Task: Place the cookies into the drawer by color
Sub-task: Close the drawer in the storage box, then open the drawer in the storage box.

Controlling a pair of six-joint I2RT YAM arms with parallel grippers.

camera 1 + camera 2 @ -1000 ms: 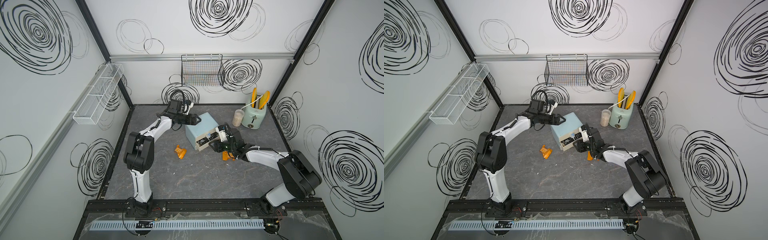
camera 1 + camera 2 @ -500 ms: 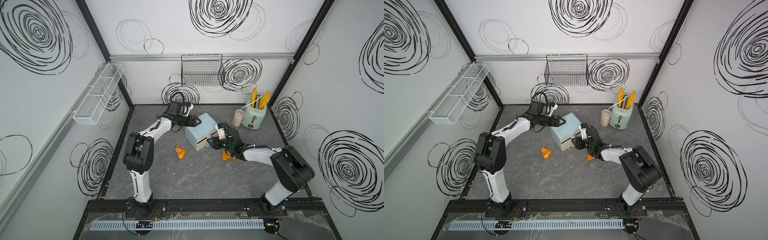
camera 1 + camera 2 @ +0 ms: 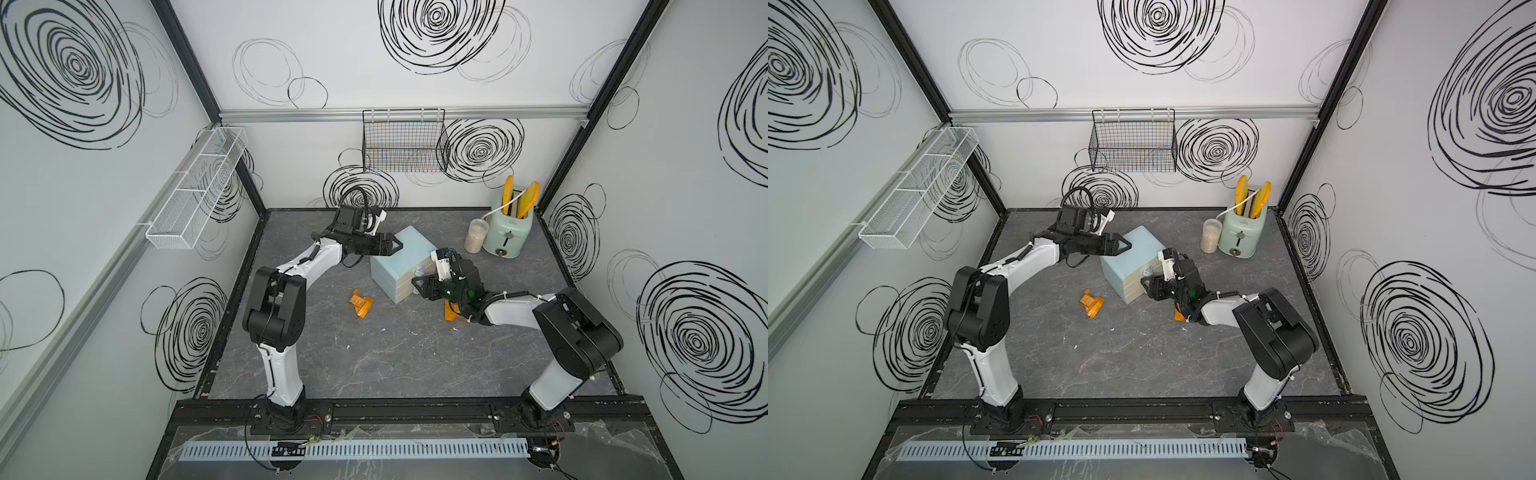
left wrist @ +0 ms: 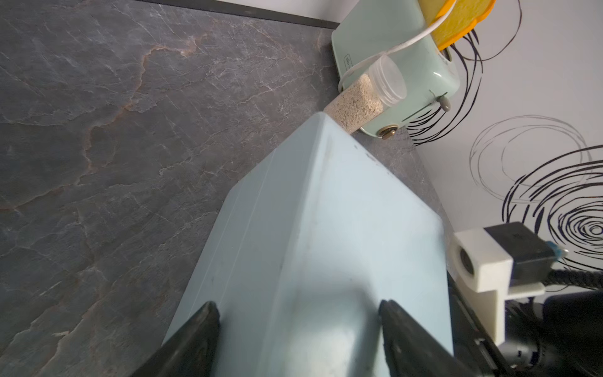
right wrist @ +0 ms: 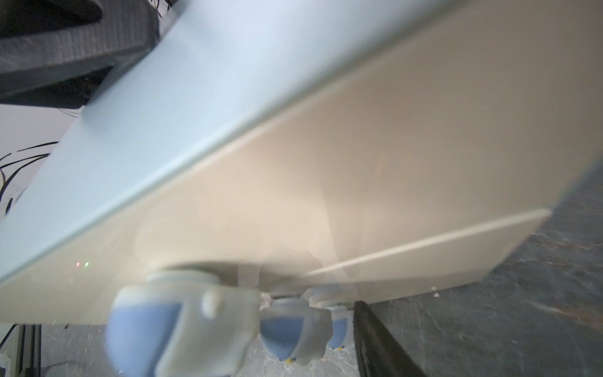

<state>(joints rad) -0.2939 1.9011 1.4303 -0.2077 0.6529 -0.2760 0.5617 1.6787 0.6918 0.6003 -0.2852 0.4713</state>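
Dark grey veined-stone tabletop (image 3: 395, 365); smooth boxy pale-blue drawer (image 3: 399, 262) with flush cream fronts sits mid-tabletop, and a rounded mint-green toaster (image 3: 509, 237) and a clear grain-filled jar (image 3: 475, 236) stand far right of it. Left claw (image 3: 398, 245) has jaws apart, straddling the drawer's far-left top corner; right claw (image 3: 417, 284) is up against the round blue knobs (image 5: 287, 326), too blurred to tell if apart or together. Crinkly loose orange cookie (image 3: 360, 304) lies left of the drawer, second orange cookie (image 3: 450, 312) is half hidden under the right arm.

My left gripper (image 3: 397, 247), jaws spread, sits at the back corner of the drawer (image 3: 401, 262). My right gripper (image 3: 419, 286) is at its front. An orange cookie (image 3: 360, 304) lies near the middle of the bench (image 3: 374, 365).
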